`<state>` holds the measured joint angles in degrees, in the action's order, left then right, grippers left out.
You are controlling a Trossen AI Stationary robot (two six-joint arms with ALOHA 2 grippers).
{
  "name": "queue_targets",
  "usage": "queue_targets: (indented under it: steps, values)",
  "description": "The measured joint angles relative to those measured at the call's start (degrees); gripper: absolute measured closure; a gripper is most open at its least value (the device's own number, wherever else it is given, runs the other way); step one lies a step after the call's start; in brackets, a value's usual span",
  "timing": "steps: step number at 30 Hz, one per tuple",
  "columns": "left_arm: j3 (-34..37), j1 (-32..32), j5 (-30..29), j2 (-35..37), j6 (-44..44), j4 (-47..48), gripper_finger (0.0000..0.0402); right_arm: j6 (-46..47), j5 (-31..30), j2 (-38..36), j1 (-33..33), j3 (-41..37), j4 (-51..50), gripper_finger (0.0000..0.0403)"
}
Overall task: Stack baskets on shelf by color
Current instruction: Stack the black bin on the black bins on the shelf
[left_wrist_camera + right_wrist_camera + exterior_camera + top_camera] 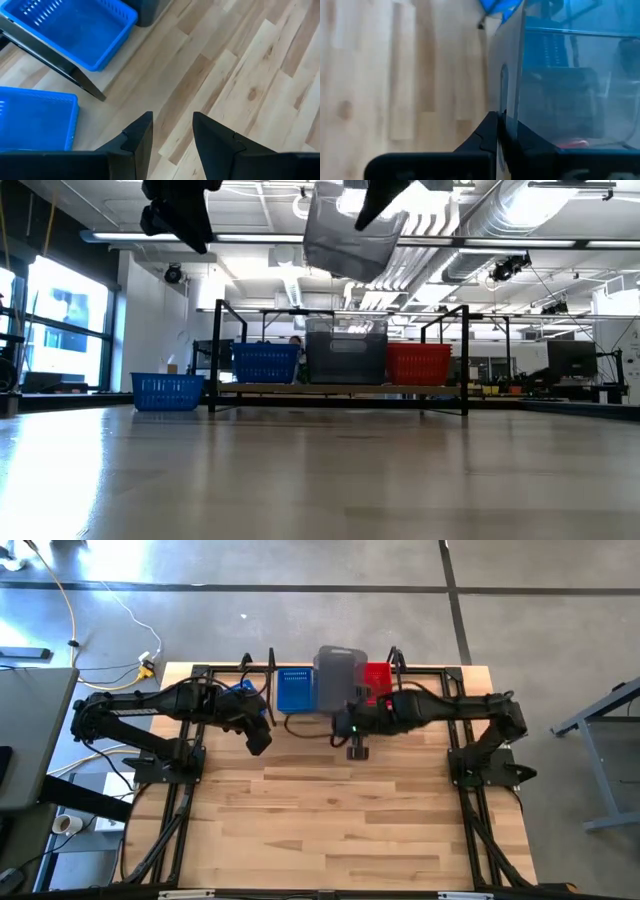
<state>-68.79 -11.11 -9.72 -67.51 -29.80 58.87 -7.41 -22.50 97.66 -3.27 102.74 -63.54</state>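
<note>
The grey basket (345, 240) is up in the air, clamped by the right gripper (352, 712), fingers pinched tight on 1 wall of it. It's smoky see-through plastic, and in the low view it hangs tilted, well above the shelf (340, 389). The high view puts it over the middle of the shelf, so from above it covers whatever grey is under it. The low view fills that in: there's a grey stack (346, 351) sitting in the middle slot, a blue stack (265, 362) on 1 side and a red stack (418, 363) on the other. Can't tell how many baskets are in each pile.

The right wrist view is the only one that shows the grip up close: the basket wall runs edge-on between the dark fingers (485, 137), and you look straight through the tinted plastic at stuff behind.

Low view also shows 1 more blue basket (167, 391) on the tabletop (320, 470), just beside the shelf's end, off the plank. The left wrist view has both blues in frame with a black shelf rod between them.

Left gripper (259, 739) hovers over bare wood near that end, fingers parted a little, holding nothing.
</note>
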Motion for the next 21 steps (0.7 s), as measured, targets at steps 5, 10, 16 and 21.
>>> queue_targets:
  steps: [5,10,16,21]
  values:
    - [0.00,-1.40,-0.02,0.00,0.00,-0.01,0.0273,-5.93,1.35,0.90,5.88,0.00,-1.08,0.0403]
    - [0.00,-2.50,-0.06,0.00,0.00,-0.02,0.0273,-9.83,3.89,2.56,11.28,-0.02,-1.13,0.0403]
    - [0.00,-4.00,-0.43,0.00,0.00,-0.02,0.0273,-13.10,6.83,5.55,15.29,-0.07,-1.44,0.0403]
    - [0.00,-5.18,-1.29,0.00,0.00,-0.02,0.0273,-15.58,8.29,7.51,16.26,-0.07,-1.17,0.0403]
